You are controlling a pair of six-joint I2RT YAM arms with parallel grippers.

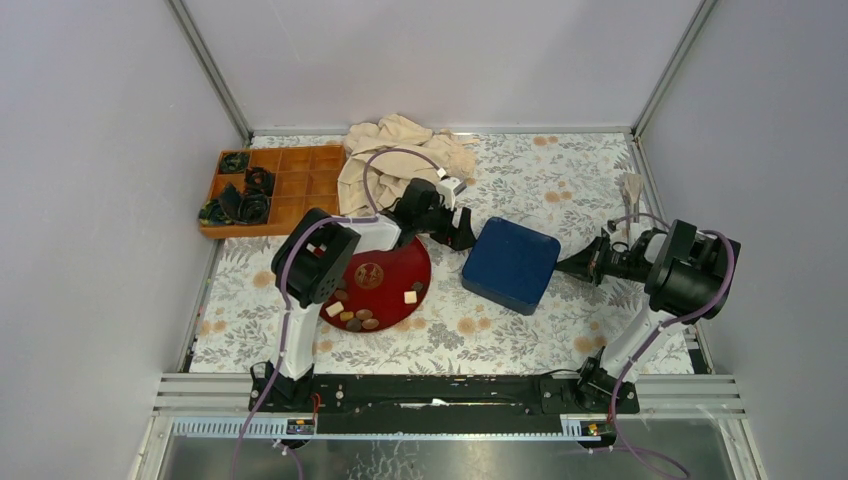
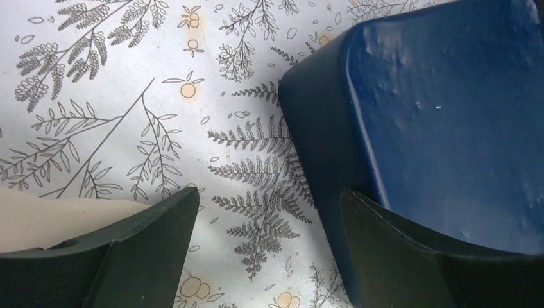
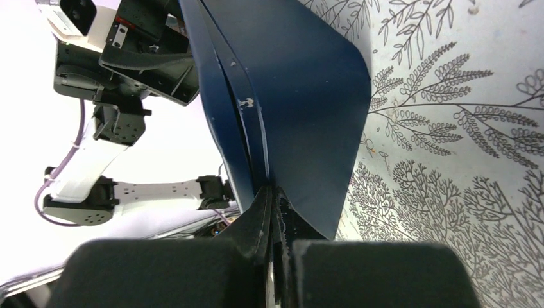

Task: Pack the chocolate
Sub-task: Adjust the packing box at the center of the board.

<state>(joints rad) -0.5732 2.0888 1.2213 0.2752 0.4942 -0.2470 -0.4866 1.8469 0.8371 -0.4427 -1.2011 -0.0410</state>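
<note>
Blue box between left jaws, wide apart, and right jaws, clenched shut.

We are looking at a white tablecloth printed with grey ferns and small orange blossoms. We are seeing a deep blue box, plain and unpatterned. A dark red plate is showing a gold emblem at its centre, and the chocolate is showing dark brown, light brown and cream-white. An orange-brown tray is holding black paper cups. We are also seeing a beige cloth and black-and-white arms with purple cables.
</note>
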